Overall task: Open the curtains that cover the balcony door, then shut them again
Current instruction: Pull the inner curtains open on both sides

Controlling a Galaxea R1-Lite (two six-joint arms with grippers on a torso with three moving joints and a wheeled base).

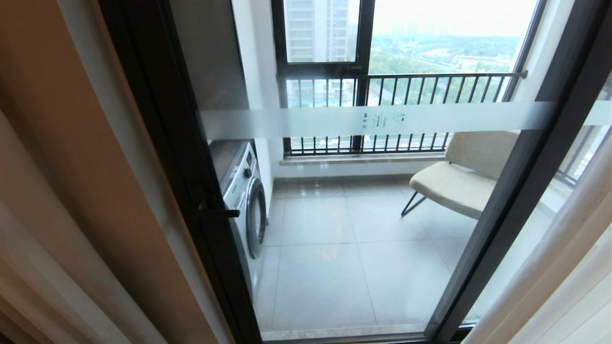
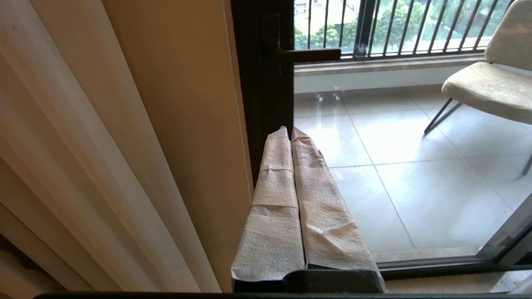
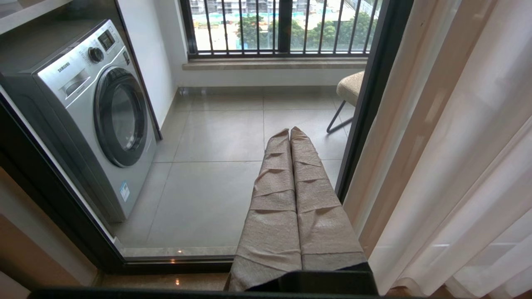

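Flanking the balcony door [image 1: 363,229], curtains [image 2: 83,137] beside each closed, empty pincer [image 2: 291,133].

Beige curtains [image 1: 62,200] hang parted beside the uncovered balcony door [image 1: 344,200].

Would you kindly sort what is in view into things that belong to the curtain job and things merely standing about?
Job:
curtains, drawn to both sides
balcony door, uncovered
left gripper, shut
right gripper, shut

Standing about:
washing machine
chair
railing
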